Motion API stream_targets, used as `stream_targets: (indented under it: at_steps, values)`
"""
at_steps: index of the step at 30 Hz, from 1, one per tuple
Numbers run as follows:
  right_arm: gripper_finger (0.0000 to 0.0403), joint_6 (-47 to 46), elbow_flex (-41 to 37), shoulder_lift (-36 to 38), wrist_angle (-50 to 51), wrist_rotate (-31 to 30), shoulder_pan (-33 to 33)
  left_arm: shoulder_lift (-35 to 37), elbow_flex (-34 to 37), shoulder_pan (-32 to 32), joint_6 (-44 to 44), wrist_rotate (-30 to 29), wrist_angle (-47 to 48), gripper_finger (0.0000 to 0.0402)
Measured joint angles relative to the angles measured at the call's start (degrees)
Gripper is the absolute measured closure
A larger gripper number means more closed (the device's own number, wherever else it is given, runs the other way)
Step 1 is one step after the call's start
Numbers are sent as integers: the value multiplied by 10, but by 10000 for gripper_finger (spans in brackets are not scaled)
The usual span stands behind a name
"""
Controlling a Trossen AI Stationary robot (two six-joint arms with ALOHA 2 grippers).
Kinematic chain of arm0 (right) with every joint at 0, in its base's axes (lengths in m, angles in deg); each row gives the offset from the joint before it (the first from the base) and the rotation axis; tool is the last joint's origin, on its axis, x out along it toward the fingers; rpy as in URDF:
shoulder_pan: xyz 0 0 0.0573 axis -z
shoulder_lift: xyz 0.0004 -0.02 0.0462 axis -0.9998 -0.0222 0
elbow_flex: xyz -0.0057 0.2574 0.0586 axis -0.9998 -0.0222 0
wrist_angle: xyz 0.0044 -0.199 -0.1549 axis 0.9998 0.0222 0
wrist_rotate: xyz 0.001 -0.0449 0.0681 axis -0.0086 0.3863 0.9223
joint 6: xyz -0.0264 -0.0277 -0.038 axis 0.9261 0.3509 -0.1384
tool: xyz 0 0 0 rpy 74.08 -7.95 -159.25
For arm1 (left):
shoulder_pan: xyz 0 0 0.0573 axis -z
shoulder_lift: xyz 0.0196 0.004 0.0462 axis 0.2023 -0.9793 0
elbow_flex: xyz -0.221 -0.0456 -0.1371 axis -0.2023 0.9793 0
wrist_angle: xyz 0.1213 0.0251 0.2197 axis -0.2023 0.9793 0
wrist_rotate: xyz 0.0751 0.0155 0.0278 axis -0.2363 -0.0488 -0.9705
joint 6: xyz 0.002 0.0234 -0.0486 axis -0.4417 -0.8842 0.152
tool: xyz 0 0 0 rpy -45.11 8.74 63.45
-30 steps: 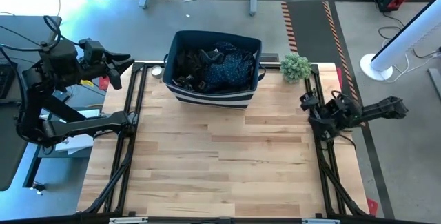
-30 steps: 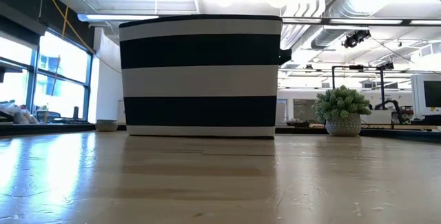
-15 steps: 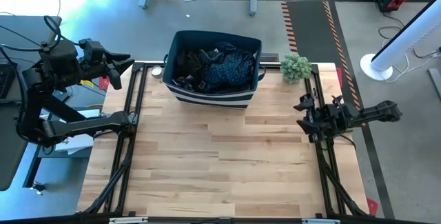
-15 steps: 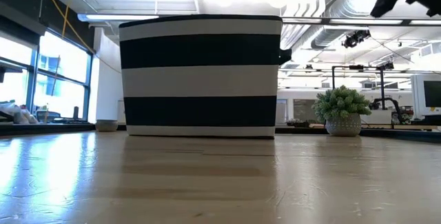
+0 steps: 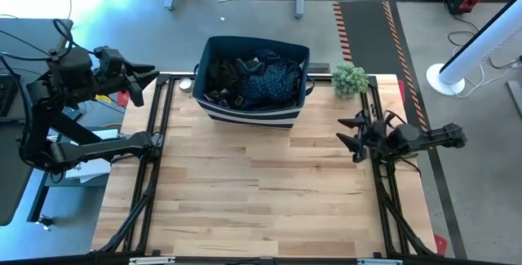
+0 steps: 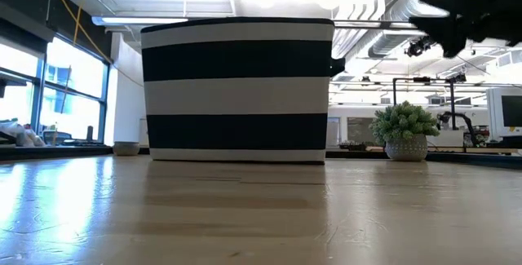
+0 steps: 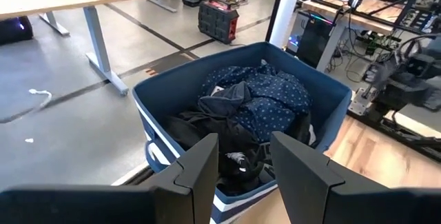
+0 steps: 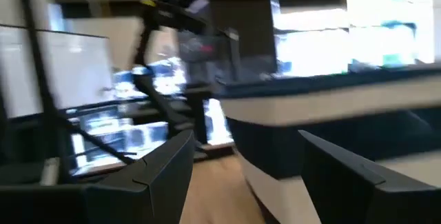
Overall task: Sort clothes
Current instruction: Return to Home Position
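The clothes [image 5: 254, 79] lie heaped inside a navy fabric bin with white stripes [image 5: 253, 115] at the table's far middle: black garments [image 7: 207, 124] and a dark navy speckled one [image 7: 269, 107] on top. My left gripper [image 5: 155, 74] is open, high off the table's far left corner, pointing at the bin. My right gripper [image 5: 347, 133] is open above the table's right side, right of the bin, and also shows in the low view [image 6: 444, 16].
A small potted green plant [image 5: 349, 78] stands at the table's far right, beside the bin and just beyond my right gripper. Bare wooden table [image 5: 261, 200] stretches across the middle and near side. Black frame rails [image 5: 155, 159] run along both table edges.
My right gripper has moved from the table's right edge toward the left, in over the table toward the bin, and has turned to point at it. The left arm and the clothes have kept still.
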Motion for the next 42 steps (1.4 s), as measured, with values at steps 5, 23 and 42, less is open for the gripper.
stream_targets:
  at_steps: [5,23,42]
  values:
    - [156,-11,0,0,17,-48,0,0,0,0,9,4,4,271]
    - [156,-30,0,0,99,-68,0,0,0,0,23,7,4,271]
    - [156,-63,0,0,95,98,67,0,0,0,38,18,11,271]
